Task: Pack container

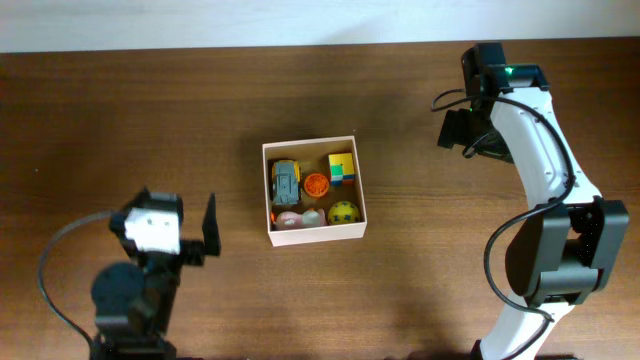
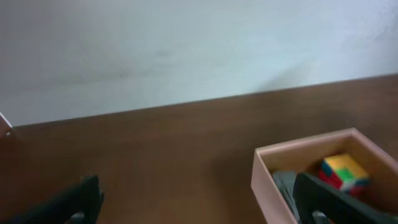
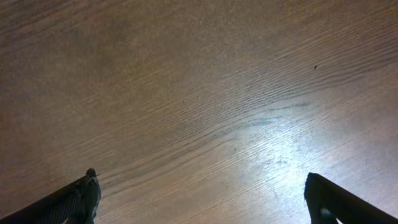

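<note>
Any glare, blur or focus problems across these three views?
Overhead: sharp except for the motion-blurred left arm and gripper, and evenly lit, only soft shadows on the table. Left wrist: soft all over, the container and the multicoloured cube inside it blurred, the wall pale and washed out. Right wrist: wood grain crisp, with a bright glare patch right of centre.

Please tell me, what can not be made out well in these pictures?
Overhead: the pale toy in the container is too small to identify.
Left wrist: the grey toy is partly behind a finger of the left gripper; the frame edge cuts the container.
Right wrist: only table; container not in view.
</note>
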Available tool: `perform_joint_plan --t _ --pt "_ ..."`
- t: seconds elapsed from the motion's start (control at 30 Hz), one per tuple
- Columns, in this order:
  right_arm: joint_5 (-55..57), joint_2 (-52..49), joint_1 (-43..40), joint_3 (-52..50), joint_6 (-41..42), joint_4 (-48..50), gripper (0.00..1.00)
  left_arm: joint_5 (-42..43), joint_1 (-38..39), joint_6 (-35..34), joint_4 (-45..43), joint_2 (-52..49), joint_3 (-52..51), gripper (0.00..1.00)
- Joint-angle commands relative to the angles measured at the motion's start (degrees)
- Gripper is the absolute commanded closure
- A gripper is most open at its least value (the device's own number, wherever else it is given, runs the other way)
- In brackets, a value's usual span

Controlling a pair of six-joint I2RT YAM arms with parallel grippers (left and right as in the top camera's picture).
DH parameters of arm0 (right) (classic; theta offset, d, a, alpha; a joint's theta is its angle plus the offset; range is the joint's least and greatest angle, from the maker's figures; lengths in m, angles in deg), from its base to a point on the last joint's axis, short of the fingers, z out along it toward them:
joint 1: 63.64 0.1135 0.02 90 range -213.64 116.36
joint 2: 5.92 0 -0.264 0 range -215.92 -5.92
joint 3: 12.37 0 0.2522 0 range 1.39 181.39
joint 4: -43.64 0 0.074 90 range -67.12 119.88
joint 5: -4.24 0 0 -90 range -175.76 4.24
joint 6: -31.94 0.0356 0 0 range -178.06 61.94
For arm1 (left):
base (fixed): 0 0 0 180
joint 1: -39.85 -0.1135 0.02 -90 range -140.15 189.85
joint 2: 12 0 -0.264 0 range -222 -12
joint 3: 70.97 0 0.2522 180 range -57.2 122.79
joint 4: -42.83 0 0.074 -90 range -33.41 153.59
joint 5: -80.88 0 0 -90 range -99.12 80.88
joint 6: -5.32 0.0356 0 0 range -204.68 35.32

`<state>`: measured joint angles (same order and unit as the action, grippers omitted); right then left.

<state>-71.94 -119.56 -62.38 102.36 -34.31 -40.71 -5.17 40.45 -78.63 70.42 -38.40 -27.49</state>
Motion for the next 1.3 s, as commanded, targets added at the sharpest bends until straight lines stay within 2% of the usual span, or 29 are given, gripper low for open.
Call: perform_joint_plan --t 0.0,0.33,0.57,0.9,1.27 --pt "-0.09 0.04 0.22 -0.22 0.35 -0.07 0.01 2.45 -0.31 1.33 -0.46 6.97 -6.62 0.01" --pt "-0.09 0.04 0.22 -0.20 0.35 -0.07 0.01 4.83 -0.31 1.36 -1.60 20.92 -19.15 0.01" --pt "-0.09 0.04 0.22 -0.22 0.35 -0.07 0.01 4.66 -0.31 1.38 -1.40 26.18 -23.82 0.01" --pt "-0.09 0.04 0.22 -0.20 0.35 -0.07 0.01 1.62 -0.33 1.40 -1.53 26.14 -25.88 0.01" --pt "-0.09 0.04 0.22 -0.20 0.35 -0.07 0.01 1.90 -0.90 1.33 -1.42 26.14 -25.88 0.01"
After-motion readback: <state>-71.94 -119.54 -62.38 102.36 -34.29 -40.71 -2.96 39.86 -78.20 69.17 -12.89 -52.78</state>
